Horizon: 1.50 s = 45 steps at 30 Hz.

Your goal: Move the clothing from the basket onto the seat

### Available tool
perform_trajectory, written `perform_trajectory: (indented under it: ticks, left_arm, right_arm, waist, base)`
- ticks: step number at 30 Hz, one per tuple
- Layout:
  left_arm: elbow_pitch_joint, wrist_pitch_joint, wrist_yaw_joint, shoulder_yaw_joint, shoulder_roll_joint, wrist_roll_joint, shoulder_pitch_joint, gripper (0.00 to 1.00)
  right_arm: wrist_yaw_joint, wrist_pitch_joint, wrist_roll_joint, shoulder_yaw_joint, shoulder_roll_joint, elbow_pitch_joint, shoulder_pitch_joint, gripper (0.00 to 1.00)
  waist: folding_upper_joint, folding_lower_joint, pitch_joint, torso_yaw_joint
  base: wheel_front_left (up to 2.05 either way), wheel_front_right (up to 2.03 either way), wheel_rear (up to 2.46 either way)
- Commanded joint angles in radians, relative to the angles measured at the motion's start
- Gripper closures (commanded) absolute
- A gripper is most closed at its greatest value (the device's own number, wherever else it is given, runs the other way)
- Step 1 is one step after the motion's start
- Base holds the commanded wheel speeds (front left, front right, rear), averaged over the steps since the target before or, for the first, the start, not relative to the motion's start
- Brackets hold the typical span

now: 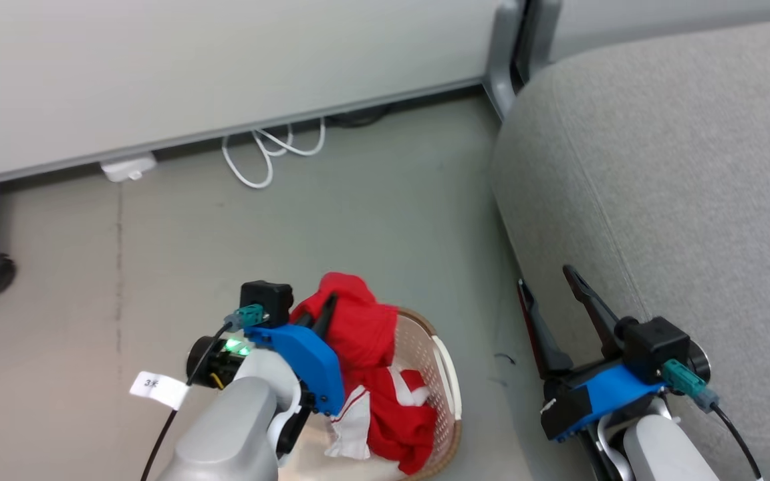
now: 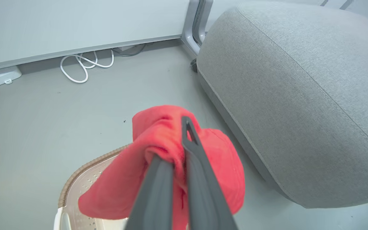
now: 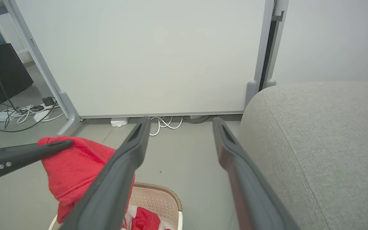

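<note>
- Gripping a bunched fold of a red garment [image 1: 358, 327], the left pincer [image 1: 327, 308] is shut narrow on the cloth and holds it above the basket [image 1: 453, 384].
- The garment's lower part trails down into the basket. There I cannot cleanly separate it from the other garment [image 1: 395, 431], a red one with white trim lying inside.
- The basket stands on the floor [image 1: 291, 220], just beside the seat's [image 1: 659, 167] near edge.
- The right pincer [image 1: 545, 277] is spread wide and empty, hanging at the seat's edge between basket and seat.
- The seat lies to the right of the left pincer and somewhat ahead of it, as the left wrist view shows.
- The held cloth drapes with its long axis roughly vertical.
- The right arm is nearer the seat, but the left has the cloth. I judge the coming move to be a lift and a rightward carry, high enough for the trailing end to clear the basket's rim and the seat's edge.
</note>
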<state>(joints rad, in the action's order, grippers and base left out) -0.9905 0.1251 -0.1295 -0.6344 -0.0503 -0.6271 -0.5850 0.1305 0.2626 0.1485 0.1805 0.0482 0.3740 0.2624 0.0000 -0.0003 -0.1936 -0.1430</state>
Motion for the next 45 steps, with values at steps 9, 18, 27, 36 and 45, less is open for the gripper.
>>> perform_trajectory:
  ticks: [9,18,27,36,45]
  left_arm:
    - [0.129,0.012,-0.001,-0.106,-0.001,-0.035,-0.075,1.00]
    - [0.197,0.007,0.008,-0.161,-0.001,-0.060,-0.168,1.00]
    - [0.246,0.007,0.022,-0.204,0.000,-0.085,-0.236,1.00]
    - [0.292,0.013,0.039,-0.246,0.000,-0.114,-0.286,1.00]
    - [0.332,0.007,0.056,-0.305,0.000,-0.153,-0.305,1.00]
  right_arm:
    - [0.000,-0.004,-0.015,-0.017,0.004,0.015,-0.051,0.00]
    - [0.000,-0.023,-0.011,0.007,0.004,0.014,-0.061,0.00]
    - [0.000,-0.032,-0.002,0.018,0.004,0.014,-0.076,0.00]
    - [0.000,-0.046,-0.013,0.017,0.004,0.000,-0.086,0.00]
    - [0.000,-0.060,-0.018,0.052,0.004,-0.008,-0.057,0.00]
  waist:
    - [0.0000,0.0003,0.112,0.106]
    - [0.0000,0.0003,0.139,0.120]
    - [0.0000,0.0003,0.168,0.118]
    - [0.0000,0.0003,0.173,0.109]
    - [0.0000,0.0003,0.163,0.116]
  base:
    - [0.00,0.00,0.00]
    - [0.00,0.00,0.00]
    - [0.00,0.00,0.00]
    - [0.00,0.00,0.00]
    - [0.00,0.00,0.00]
